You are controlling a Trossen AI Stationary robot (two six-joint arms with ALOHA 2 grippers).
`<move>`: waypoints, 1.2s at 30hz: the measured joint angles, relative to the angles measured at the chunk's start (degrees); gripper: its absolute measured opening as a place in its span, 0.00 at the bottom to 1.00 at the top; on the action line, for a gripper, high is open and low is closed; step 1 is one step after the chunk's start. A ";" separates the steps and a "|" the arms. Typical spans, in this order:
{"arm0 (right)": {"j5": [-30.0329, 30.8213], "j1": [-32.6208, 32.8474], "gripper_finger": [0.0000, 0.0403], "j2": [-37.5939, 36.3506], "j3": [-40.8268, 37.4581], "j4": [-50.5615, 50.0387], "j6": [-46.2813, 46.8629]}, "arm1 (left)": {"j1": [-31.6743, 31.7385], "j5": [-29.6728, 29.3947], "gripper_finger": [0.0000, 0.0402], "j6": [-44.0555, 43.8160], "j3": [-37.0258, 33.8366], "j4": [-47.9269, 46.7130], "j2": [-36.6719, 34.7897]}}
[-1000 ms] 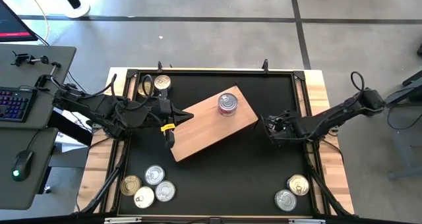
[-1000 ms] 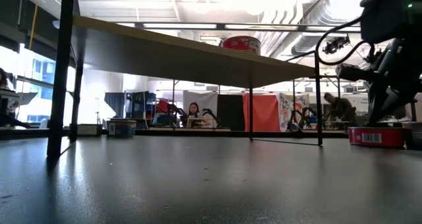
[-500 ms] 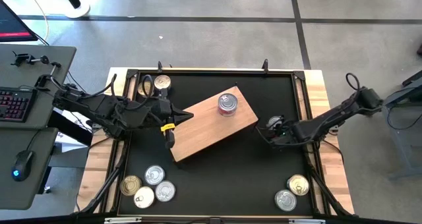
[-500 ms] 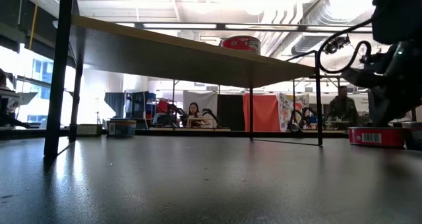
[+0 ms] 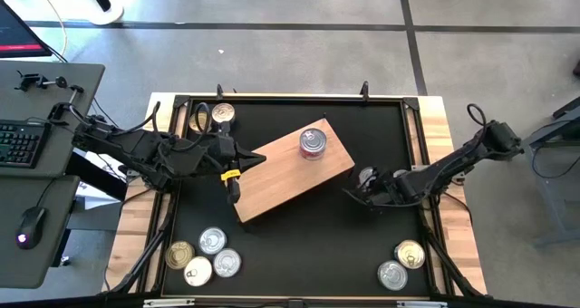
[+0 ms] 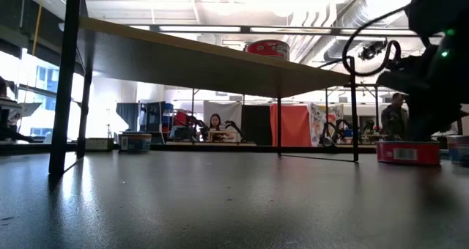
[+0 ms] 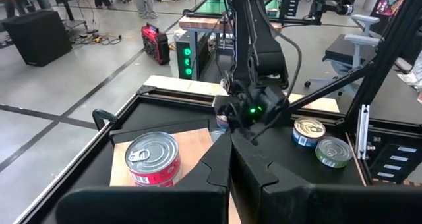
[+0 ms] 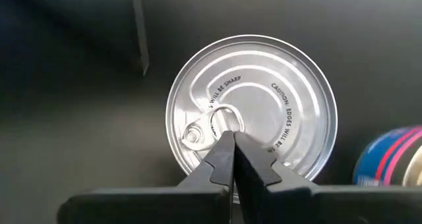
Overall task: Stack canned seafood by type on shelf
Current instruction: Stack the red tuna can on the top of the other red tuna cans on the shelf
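Observation:
The shelf [image 5: 294,174], a light-brown board on thin black legs [image 6: 67,80], stands slantwise mid-table. A taller red-labelled tin [image 5: 313,142] stands on it [image 7: 153,159]. My left gripper [image 5: 261,158] is shut over the shelf's left corner [image 7: 231,159]. To the right of the shelf my right gripper [image 5: 364,183] is shut over a flat silver-topped tin [image 8: 277,118], whose red side label shows in the low view [image 6: 408,152]. That tin rests by its base on the black tabletop. My left gripper is low over the shelf's left corner; I cannot tell whether it touches the board. My right gripper's shut fingertips [image 8: 217,165] bear on the tin's lid at the pull ring [image 8: 227,118], near the lid's middle. They come steeply from above, slanting in from the table's right. The tin stands flat on the table.
Several tins lie at the near left corner [image 5: 204,254], two at the near right [image 5: 403,263], and some at the far left [image 5: 213,116]. A blue-and-pink tin [image 8: 389,161] stands close beside the silver one. A black frame [image 5: 294,98] rims the table.
My right gripper, shut throughout, has rolled its wrist and moved toward the table's left and a little toward the near edge. The silver-topped tin has slid along the table with it toward the shelf, staying flat.

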 joint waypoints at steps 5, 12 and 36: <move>-5.35 2.26 0.00 -0.10 0.88 0.59 -4.71 | 0.00 0.02 0.00 0.44 0.00 -0.07 0.00; -10.70 7.48 0.00 -0.08 0.85 10.12 -5.03 | -0.02 0.27 0.00 0.44 0.00 -0.85 0.00; -14.19 11.76 0.00 23.95 8.61 56.34 -23.42 | -6.94 19.08 0.00 -3.79 0.00 6.62 25.72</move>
